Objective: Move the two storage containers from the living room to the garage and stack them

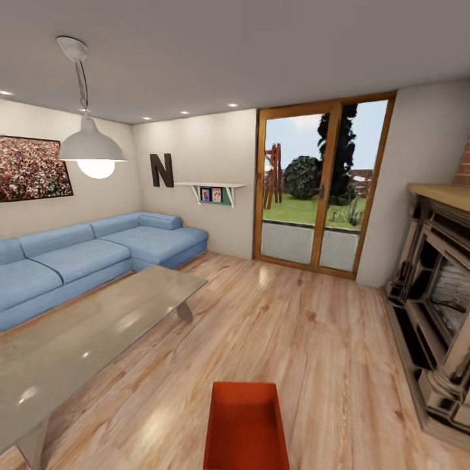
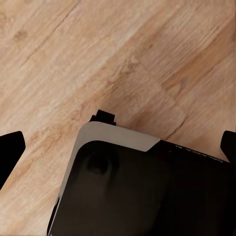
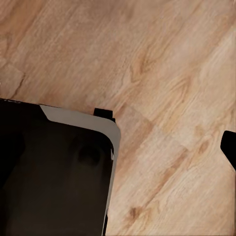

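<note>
**Head view: container on the planks, no grip yet**

Head view shows one storage container (image 1: pixel 247 427) sitting open-topped on the wood floor (image 1: pixel 287 326), low and centred in front of the robot. No second bin in frame.

Risks — thin walls could flex or slip under a two-handed squeeze; an off-centre approach could shove the bin along the smooth planks. The glass coffee table (image 1: pixel 85 339) and the fireplace (image 1: pixel 434 294) flank the route, so a wide turn may clip them.

Left wrist view: left gripper (image 2: pixel 120 147), dark finger tips at both frame edges, so apart, nothing between them, planks and the robot's dark base (image 2: pixel 137 191) below. Right gripper (image 3: pixel 228 147): one tip visible, cannot tell its state.

Room: blue sofa (image 1: pixel 85 254), glass doors (image 1: pixel 320 189), pendant lamp (image 1: pixel 91 147).
</note>
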You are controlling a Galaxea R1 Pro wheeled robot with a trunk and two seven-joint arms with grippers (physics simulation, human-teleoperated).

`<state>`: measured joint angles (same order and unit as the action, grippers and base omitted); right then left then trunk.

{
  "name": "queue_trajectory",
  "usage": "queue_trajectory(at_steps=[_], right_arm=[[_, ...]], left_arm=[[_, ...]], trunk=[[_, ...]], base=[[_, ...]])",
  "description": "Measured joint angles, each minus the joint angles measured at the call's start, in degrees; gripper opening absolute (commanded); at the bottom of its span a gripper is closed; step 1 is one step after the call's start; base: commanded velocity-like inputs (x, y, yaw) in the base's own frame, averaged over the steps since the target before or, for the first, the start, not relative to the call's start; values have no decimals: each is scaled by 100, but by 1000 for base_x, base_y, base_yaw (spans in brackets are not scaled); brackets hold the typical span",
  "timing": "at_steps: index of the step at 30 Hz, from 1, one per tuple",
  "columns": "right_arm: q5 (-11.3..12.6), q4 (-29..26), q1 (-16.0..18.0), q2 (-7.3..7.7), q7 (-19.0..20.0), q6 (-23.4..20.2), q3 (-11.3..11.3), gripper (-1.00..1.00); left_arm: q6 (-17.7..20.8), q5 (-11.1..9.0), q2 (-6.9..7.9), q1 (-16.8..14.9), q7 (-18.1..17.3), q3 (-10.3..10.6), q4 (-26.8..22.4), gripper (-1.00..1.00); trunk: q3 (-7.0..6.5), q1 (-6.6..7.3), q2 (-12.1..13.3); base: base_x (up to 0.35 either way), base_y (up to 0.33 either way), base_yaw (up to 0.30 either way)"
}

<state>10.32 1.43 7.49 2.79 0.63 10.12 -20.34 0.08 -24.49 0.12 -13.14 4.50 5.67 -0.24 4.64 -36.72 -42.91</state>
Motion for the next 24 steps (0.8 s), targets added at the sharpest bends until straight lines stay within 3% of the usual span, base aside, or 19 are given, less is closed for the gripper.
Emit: queue_trajectory(at_steps=[8,16,24], right_arm=[[0,0,0,5,0,-5,0,100],[-28,0,-1,36,66,-15,11,100],[-2,0,-1,29,21,-11,22,100]], left_arm=[[-2,-1,0,0,0,0,0,100],[-3,7,-2,-1,0,3,0,100],[-8,16,-3,-1,0,4,0,100]], trunk=[[0,-1,0],[0,-1,0],[0,-3,1]], base=[[265,0,229],[185,0,8],[27,0,-4]])
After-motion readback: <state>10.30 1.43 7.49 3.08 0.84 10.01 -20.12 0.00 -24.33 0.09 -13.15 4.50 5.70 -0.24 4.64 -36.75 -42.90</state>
